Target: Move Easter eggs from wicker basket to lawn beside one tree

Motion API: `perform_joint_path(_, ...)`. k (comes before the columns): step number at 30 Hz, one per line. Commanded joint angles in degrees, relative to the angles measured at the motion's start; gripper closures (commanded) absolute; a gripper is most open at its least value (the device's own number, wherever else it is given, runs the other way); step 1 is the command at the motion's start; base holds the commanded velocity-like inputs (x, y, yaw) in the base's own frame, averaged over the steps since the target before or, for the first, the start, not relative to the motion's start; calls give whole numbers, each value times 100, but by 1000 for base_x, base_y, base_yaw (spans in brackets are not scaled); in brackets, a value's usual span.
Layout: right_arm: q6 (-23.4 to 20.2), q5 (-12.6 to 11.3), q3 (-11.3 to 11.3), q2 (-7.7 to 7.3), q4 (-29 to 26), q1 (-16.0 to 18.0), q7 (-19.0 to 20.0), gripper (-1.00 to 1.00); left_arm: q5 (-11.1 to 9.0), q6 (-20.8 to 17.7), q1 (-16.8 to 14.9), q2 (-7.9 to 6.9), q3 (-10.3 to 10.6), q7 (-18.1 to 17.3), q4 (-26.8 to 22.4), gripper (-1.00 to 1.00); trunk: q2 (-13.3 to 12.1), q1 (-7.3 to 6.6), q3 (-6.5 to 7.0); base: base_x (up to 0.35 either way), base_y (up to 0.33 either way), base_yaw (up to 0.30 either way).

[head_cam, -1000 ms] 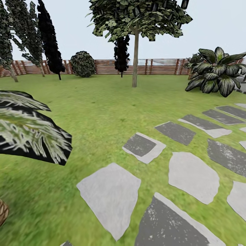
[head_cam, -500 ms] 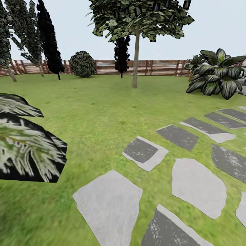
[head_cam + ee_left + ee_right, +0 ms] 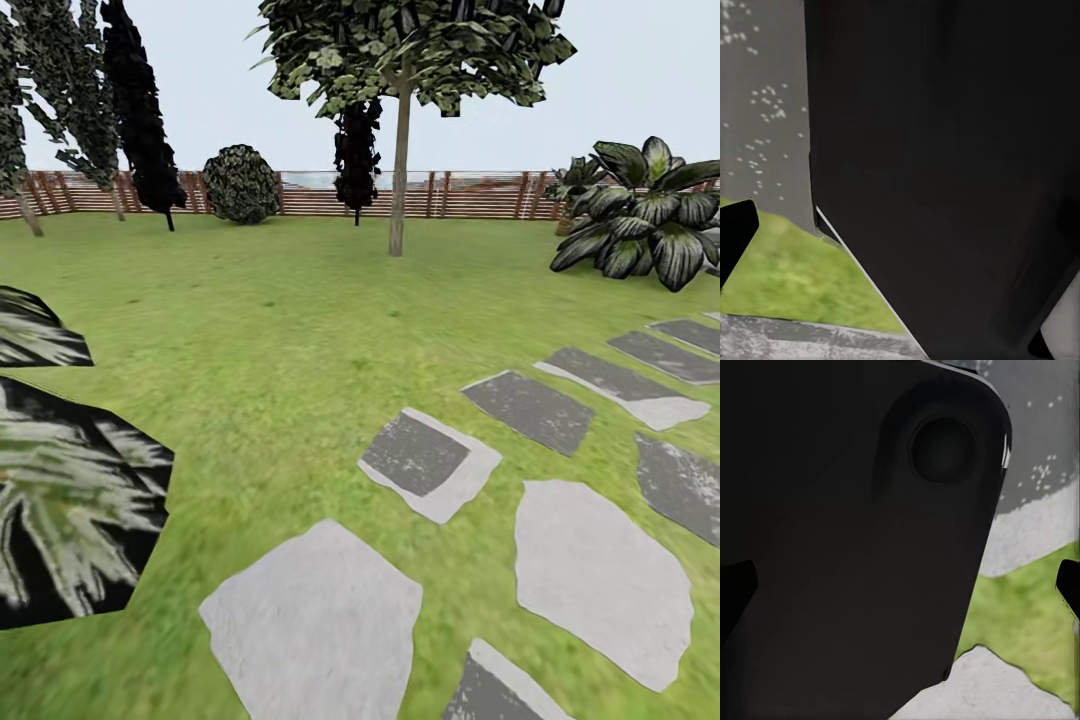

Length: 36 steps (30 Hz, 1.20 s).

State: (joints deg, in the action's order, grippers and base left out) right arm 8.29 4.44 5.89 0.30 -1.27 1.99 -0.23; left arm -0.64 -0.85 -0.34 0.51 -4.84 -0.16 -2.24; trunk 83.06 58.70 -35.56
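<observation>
A: Head view: what lies around the tree (image 3: 398, 180)?
B: Open mottled lawn (image 3: 270, 330) before its straight pale trunk; slatted fence (image 3: 480, 195) behind it, flat grey stepping stones (image 3: 420, 462) nearer than it, a broad-leaved plant (image 3: 640, 215) off to its side.
A: Wrist views?
B: Dark smooth robot housing (image 3: 945, 165), grass and speckled stone (image 3: 1035, 532); each pincer's state, cannot tell

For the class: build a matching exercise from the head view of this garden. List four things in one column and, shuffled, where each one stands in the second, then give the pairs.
Things:
1. tree
2. round bush
3. broad-leaved plant
4. stepping stones

Places:
A. near foreground, set in the lawn
B. far right, beside the lawn's edge
C. mid-lawn, before the fence
D. against the fence, left of the pale trunk

Pairs: 1-C, 2-D, 3-B, 4-A
</observation>
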Motion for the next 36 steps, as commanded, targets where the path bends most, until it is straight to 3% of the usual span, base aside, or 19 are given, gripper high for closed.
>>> perform_joint_path(1,15,33,17,3,8,3,-3,-100,-7,-7,-1,2,-44,-2,-4,-100,2,3,-5,331,0,0)
perform_joint_path(6,19,25,10,-9,13,3,17,-100,-7,-9,-1,2,-44,-2,-4,-100,2,3,1,331,0,-62)
perform_joint_path(31,16,36,12,-13,13,3,32,-100,-7,-4,-1,2,-44,-2,-4,-100,2,3,116,331,0,-258)
perform_joint_path(36,15,59,25,-7,5,3,32,-100,-7,-5,-1,2,-44,-2,-4,-100,2,3,125,331,0,-73)
